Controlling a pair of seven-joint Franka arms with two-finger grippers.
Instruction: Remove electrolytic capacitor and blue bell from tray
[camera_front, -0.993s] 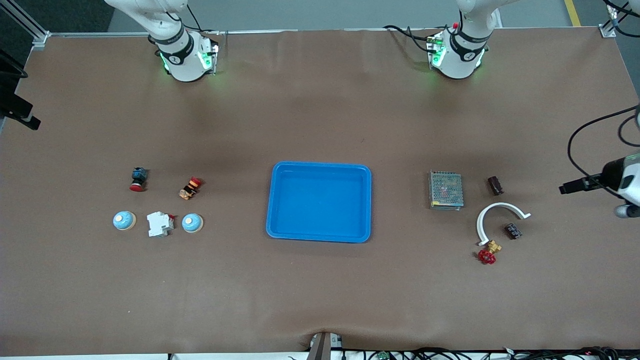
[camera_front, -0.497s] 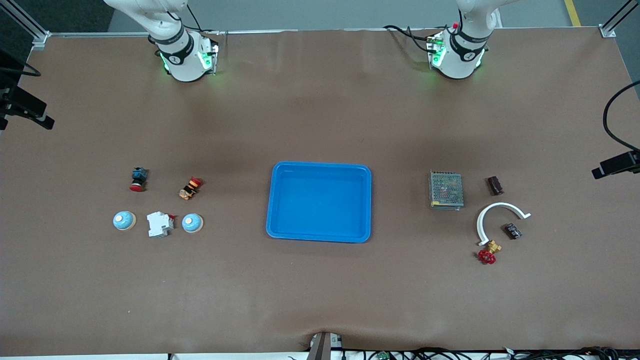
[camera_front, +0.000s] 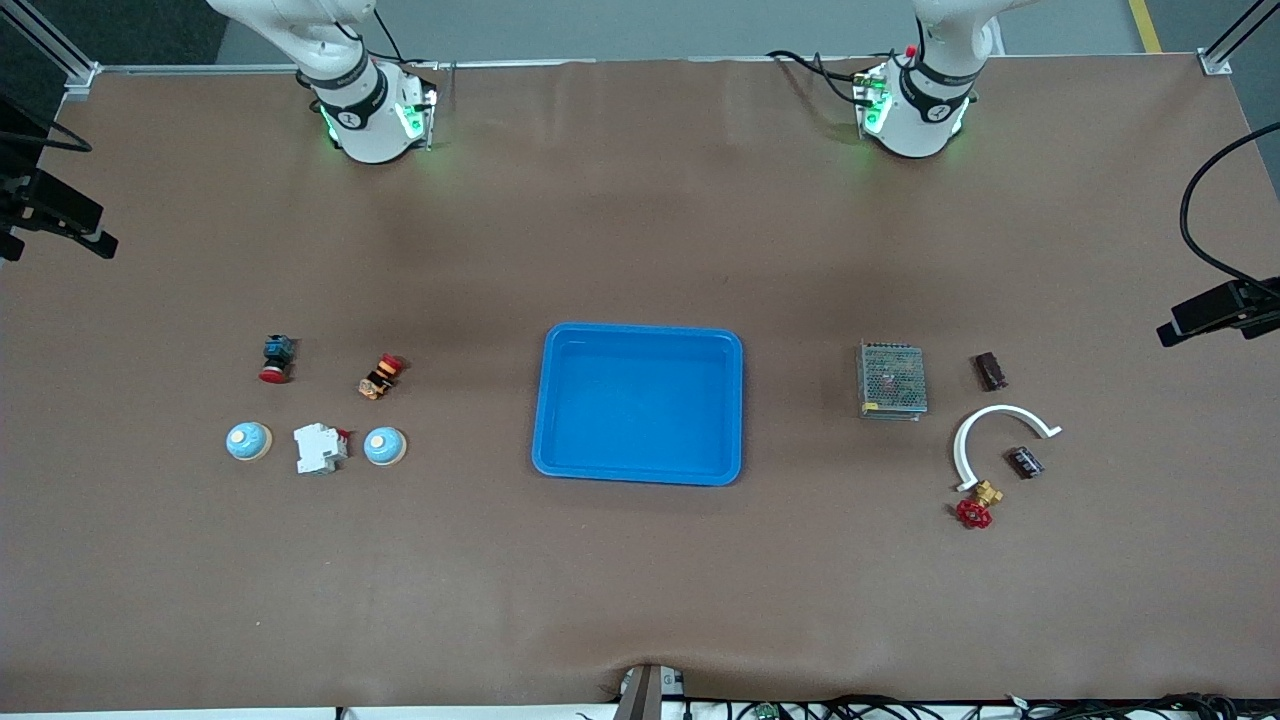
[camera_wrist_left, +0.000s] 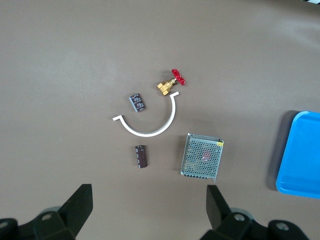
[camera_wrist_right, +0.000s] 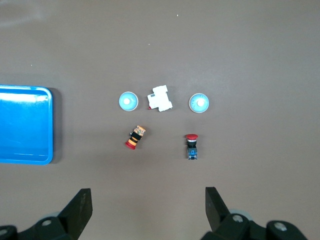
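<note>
Black-fingered left pincer (camera_wrist_left: 148, 210) hangs spread high over capacitors (camera_wrist_left: 141, 156); right pincer (camera_wrist_right: 148, 210), equally spread, over bells (camera_wrist_right: 128, 101).

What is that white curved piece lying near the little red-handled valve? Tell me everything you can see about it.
The white curved piece is a thin half-ring, seemingly plastic, with a short outward tab at each end. It lies flat on the brown table toward the left arm's end, its opening facing the front camera. One end sits right against the brass valve with a red handle; actual contact is unclear. A small dark capacitor lies inside its arc, apart from it. No tool touches it.
</note>
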